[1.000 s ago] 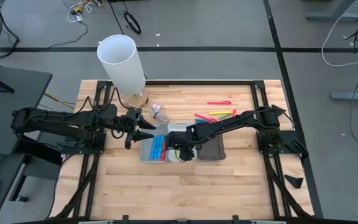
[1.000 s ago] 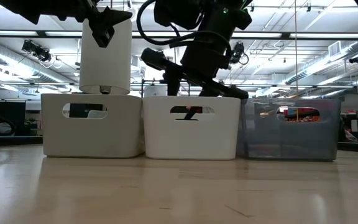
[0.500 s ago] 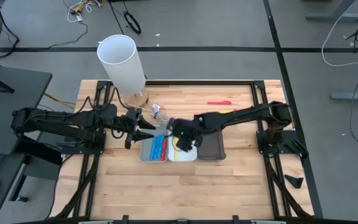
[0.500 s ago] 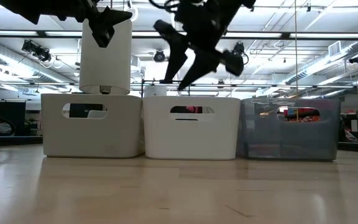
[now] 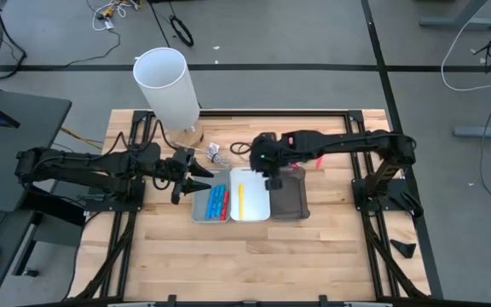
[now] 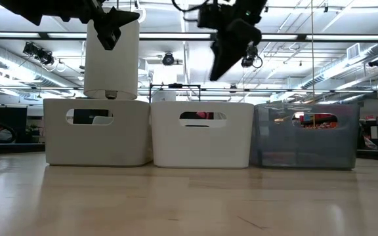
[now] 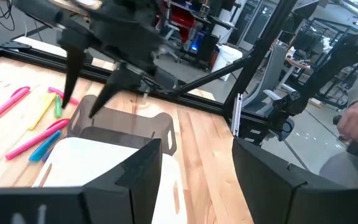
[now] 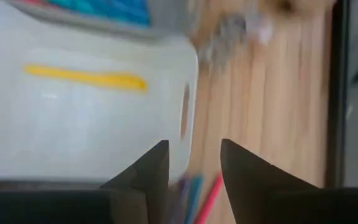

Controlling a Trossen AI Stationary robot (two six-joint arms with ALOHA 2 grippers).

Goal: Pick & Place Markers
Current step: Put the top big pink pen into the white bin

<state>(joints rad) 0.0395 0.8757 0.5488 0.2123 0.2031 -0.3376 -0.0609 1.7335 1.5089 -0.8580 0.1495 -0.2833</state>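
Your table (image 5: 169, 247) is pale, straight-grained wood planks framed by dark rails. At its far left corner stands a tall, smooth white tube (image 5: 169, 85), round and open-topped.

Three small rectangular trays with rounded corners sit side by side at mid-table: a light grey tray (image 5: 201, 209) on the left, a glossy white tray (image 5: 254, 207) in the middle, a smoky see-through tray (image 5: 290, 205) on the right. The low view shows an oval handle slot in each near wall.

The left arm reaches in from the left, and your left gripper (image 5: 199, 174) hangs just beside the grey tray's far left corner, its fingers spread and holding nothing.

The right gripper (image 5: 273, 173) is above the far edges of the white and smoky trays. Its two dark fingers (image 8: 149, 171) stand apart with nothing between them.

The markers are thin plastic sticks: blue and red markers (image 5: 218, 201) bunched in the grey tray, one yellow marker (image 5: 239, 199) alone in the white tray. More pink, yellow and blue markers (image 7: 39, 124) lie on bare wood beyond the trays; from overhead the right arm covers most of them. A small bundled cord near the tube is hard to make out.
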